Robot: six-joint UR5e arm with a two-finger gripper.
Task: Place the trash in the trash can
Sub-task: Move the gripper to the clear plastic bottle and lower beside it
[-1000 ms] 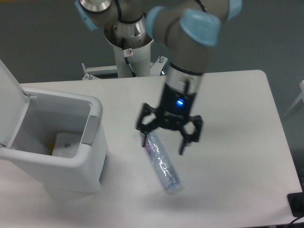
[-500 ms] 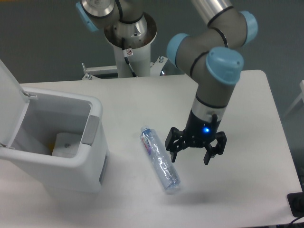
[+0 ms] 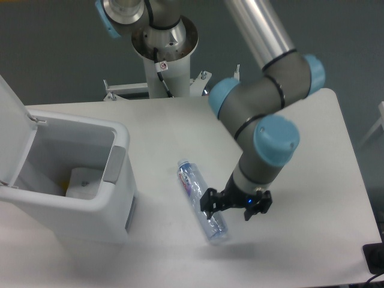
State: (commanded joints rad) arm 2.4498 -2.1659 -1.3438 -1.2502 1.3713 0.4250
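Bottle (image 3: 201, 201) lies beside end effector (image 3: 230, 209) (fingers spread).

Crushed clear bottle (image 3: 201, 201) flat on table, diagonal; white packet (image 3: 84, 183) in open bin (image 3: 117, 157).

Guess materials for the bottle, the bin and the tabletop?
Bottle: looks like thin clear plastic; see-through, crinkled, glinting, with a blue cap and printed label.
Bin: probably moulded white plastic with a smooth, slightly satin finish; rounded corners, grey panel on the rim.
Tabletop: matte white, even and without grain; likely laminate or painted board, but the look leaves that open.
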